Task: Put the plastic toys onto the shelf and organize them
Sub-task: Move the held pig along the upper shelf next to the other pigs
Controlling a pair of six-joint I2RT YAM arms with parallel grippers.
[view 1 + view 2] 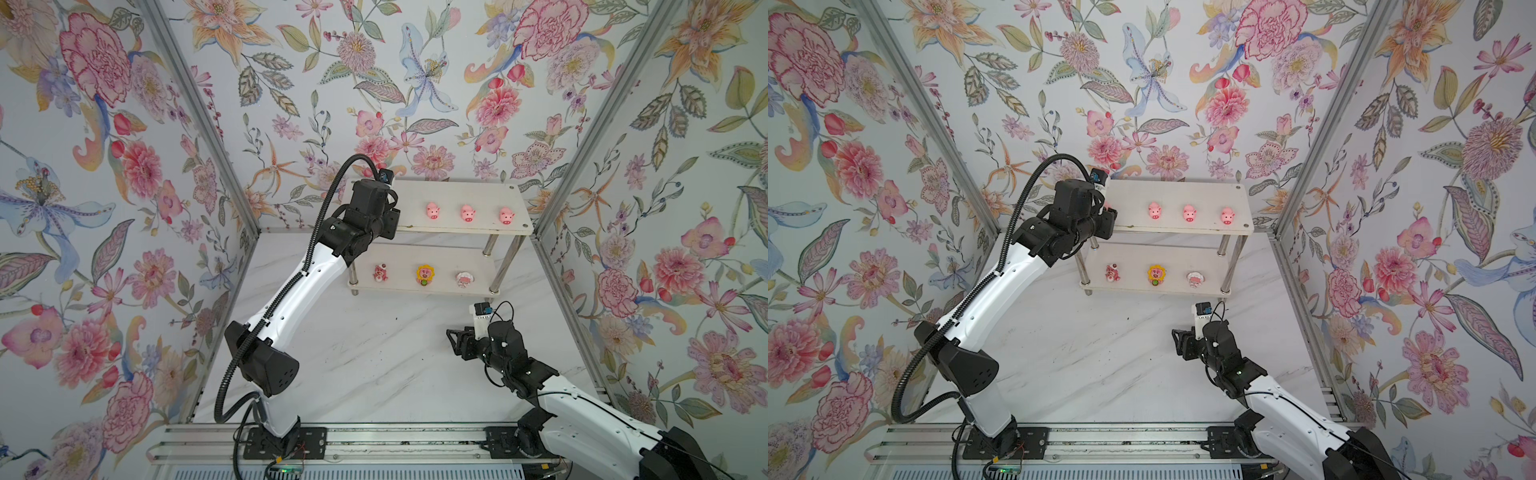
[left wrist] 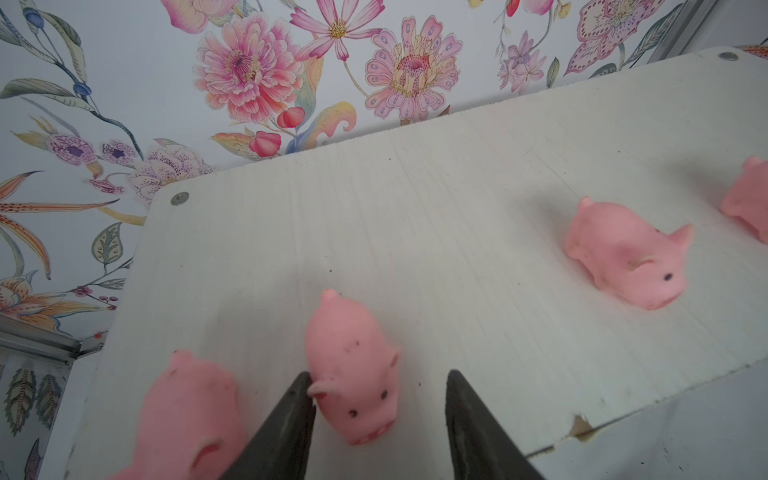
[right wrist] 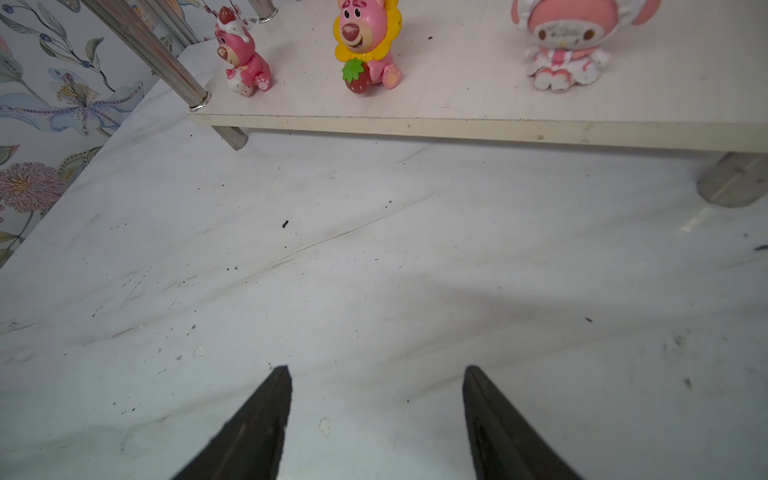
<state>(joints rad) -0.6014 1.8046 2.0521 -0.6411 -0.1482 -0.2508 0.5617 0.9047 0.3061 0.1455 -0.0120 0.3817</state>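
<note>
1. Toys: all eight stand on the shelf [image 1: 457, 191]; none shows on the tabletop [image 1: 374, 353].
2. Top tier holds pigs only. In both top views a row of three pigs [image 1: 468, 213] stands evenly spaced, snouts to the front. The left arm hides two more there. The left wrist view shows them: a near pig [image 2: 353, 374] and, just beside it, an end pig [image 2: 187, 415], set closer together than the others.
3. Lower tier: bear [image 1: 379, 273], yellow figure [image 1: 425, 275] and pink-and-white figure [image 1: 464, 279], upright, spaced, facing front. Sorting appears to be by kind, one tier each.
4. Left tool [image 2: 379, 373]: jaws apart, astride the near pig's head. One fingertip touches its ear and the other stands clear, so it is not clamped. Judged purpose: squaring this pig to the row.
5. Right tool [image 3: 377, 370]: jaws apart, empty, low over bare tabletop in front of the shelf. Presumably parked out of the way.
</note>
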